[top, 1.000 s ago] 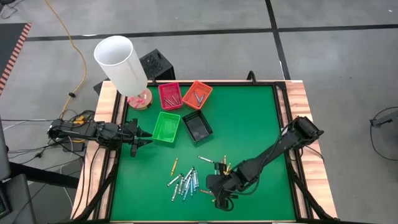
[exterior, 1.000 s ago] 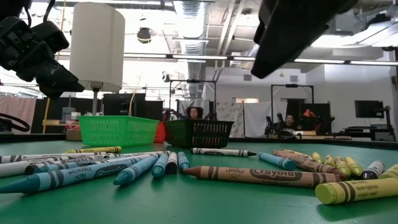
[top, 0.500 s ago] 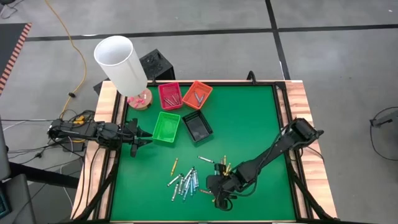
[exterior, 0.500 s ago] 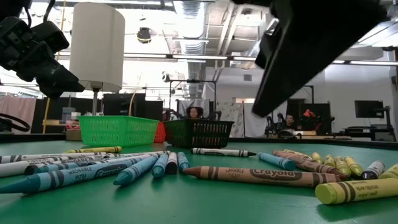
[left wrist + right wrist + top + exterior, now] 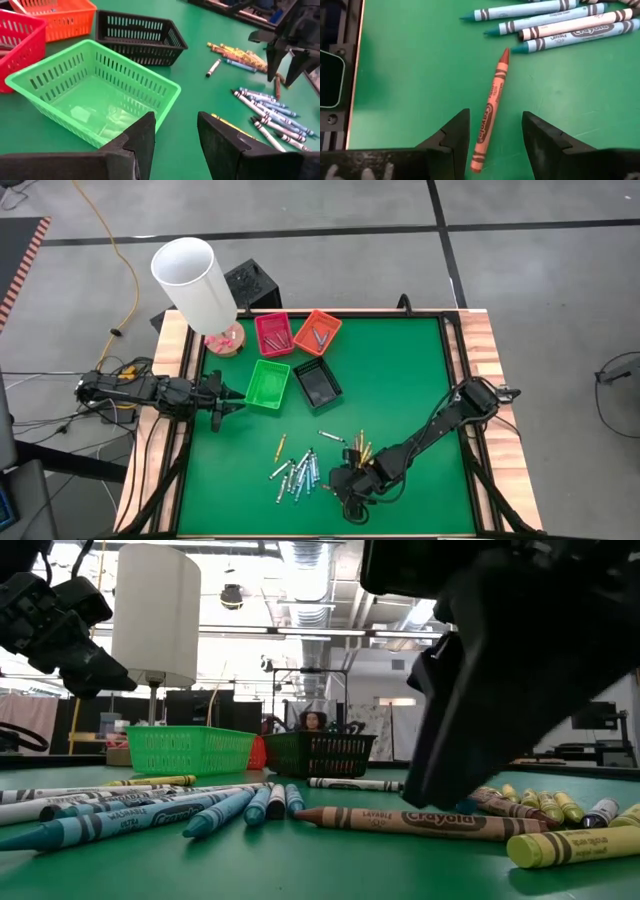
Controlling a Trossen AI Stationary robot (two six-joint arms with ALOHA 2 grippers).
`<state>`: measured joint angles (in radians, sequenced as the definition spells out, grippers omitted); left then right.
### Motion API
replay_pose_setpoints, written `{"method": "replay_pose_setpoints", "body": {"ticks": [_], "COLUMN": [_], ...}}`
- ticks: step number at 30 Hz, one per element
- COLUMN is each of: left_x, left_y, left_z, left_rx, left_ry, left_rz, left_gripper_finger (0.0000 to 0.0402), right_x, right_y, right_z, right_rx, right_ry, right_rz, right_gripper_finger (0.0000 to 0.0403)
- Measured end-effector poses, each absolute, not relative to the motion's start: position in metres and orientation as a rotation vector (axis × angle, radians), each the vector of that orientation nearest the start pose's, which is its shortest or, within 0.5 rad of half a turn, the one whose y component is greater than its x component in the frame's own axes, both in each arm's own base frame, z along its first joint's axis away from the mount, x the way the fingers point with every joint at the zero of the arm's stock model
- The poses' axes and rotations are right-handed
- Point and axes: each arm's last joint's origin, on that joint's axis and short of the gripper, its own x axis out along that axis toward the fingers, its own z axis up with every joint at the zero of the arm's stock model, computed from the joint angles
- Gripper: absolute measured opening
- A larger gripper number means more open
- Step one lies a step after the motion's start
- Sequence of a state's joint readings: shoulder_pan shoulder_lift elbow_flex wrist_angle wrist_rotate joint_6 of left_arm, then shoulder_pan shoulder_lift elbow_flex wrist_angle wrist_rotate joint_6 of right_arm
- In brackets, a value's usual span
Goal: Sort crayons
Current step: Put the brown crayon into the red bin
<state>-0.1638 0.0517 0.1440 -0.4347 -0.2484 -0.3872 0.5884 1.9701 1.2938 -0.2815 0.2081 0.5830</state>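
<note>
Paper-wrapped crayons [image 5: 489,117], slotted glossy plastic trays [image 5: 95,90], matt green, perhaps felt, table [image 5: 400,380].

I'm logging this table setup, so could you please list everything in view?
Crayons: a few dozen, blue, brown, yellow and white, loose on the near mat.
Brown crayon: one, lying flat on the mat between the right pincer's fingers.
Trays: four; red, orange, green, black, at the far left of the mat.
Lamp: one, white shade, far left corner.
Left pincer: open, beside the green tray.
Right pincer: open, low over the brown crayon.
</note>
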Motion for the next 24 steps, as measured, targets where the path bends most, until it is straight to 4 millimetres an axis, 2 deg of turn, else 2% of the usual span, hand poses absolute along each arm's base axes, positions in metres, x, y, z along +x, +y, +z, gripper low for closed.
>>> {"method": "replay_pose_setpoints", "body": {"ticks": [15, 20, 24], "left_x": [0.085, 0.085, 0.085], "left_y": [-0.007, -0.007, -0.007], "left_z": [0.167, 0.167, 0.167], "left_rx": [-0.318, -0.315, -0.317], "left_ry": [0.314, 0.313, 0.314], "left_rz": [0.148, 0.15, 0.15], "left_gripper_finger": [0.0137, 0.0137, 0.0137], "right_x": [0.34, 0.341, 0.34], "right_y": [0.219, 0.222, 0.221], "right_z": [0.159, 0.146, 0.144], "right_rx": [0.13, 0.108, 0.095], "right_ry": [0.947, 0.972, 0.983], "right_rz": [0.058, 0.04, 0.02], "right_gripper_finger": [0.0169, 0.0168, 0.0168]}}
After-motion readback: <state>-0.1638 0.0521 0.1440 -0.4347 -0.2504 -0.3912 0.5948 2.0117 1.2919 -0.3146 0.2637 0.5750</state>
